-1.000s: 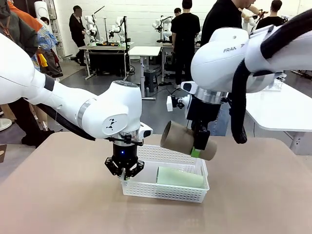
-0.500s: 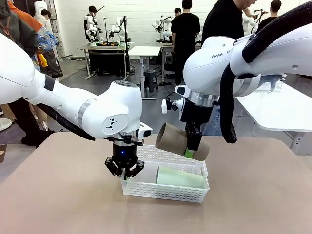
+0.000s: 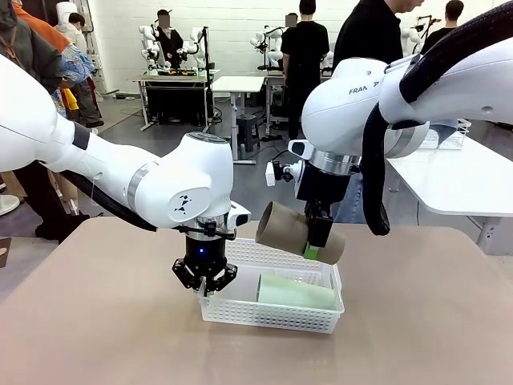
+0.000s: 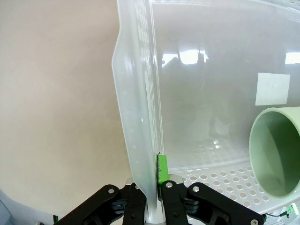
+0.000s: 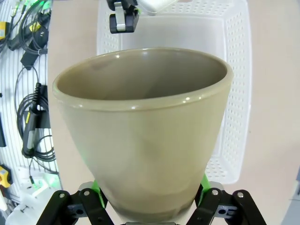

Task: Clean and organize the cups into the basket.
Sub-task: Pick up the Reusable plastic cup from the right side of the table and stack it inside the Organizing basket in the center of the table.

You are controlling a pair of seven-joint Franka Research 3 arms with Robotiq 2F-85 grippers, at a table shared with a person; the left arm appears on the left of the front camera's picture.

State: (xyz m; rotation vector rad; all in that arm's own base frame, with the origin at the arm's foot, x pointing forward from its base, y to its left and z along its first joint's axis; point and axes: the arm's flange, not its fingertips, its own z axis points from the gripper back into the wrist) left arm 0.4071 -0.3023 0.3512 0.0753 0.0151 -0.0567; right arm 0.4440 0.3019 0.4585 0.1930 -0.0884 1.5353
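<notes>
The white lattice basket (image 3: 268, 317) sits mid-table with a pale mint green cup (image 3: 295, 292) lying on its side in it. My left gripper (image 3: 204, 282) is shut on the basket's left wall; in the left wrist view that wall (image 4: 138, 140) runs between the fingers, and the mint cup's mouth (image 4: 276, 154) shows at the right. My right gripper (image 3: 319, 242) is shut on a tan-brown cup (image 3: 290, 229), held tilted above the basket's far edge with its mouth to the left. The right wrist view looks past this cup (image 5: 140, 140) down onto the basket (image 5: 234, 93).
The tan tabletop (image 3: 417, 321) has free room on both sides of the basket. A person in black (image 3: 369, 36) stands at the far side. A white table (image 3: 465, 176) stands at the right. Cables (image 5: 28, 93) lie beyond the table edge.
The right arm carried the tan-brown cup a little to the left over the basket's far edge, then held still. The left gripper and the basket have not moved.
</notes>
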